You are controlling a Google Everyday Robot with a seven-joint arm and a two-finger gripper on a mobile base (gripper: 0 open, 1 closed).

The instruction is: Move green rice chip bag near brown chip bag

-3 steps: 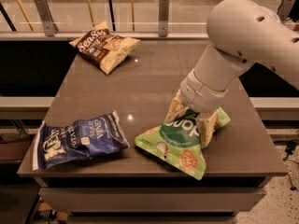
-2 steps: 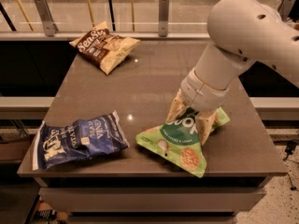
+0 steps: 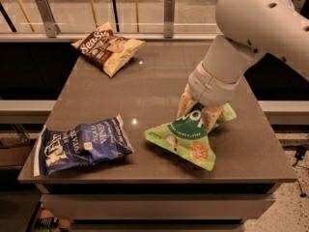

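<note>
Filling most of the view, a grey-brown table (image 3: 159,81) lies beneath three snack bags. The robot's white arm (image 3: 256,18) comes in from the upper right and slopes down over the table's right half.

The dark blue bag (image 3: 79,144) lies flat at the front left corner, its left end reaching the table's edge.

The green rice chip bag (image 3: 186,139) is at the front right, only a small gap from the blue bag. Its lower, wide end hangs just above the table and points toward the front edge, while its upper end is bunched and raised under the wrist. A round tan rice-cake picture shows near its front corner.

The brown chip bag (image 3: 108,50) lies at the back left corner, tilted, with its white script lettering facing up. It is far from the green bag, on the diagonally opposite side of the table.

The claw (image 3: 198,116) is right above the green bag's top, its tan fingers (image 3: 185,103) standing on either side of the dark green centre patch and pinched onto the crinkled upper part of the bag.
</note>
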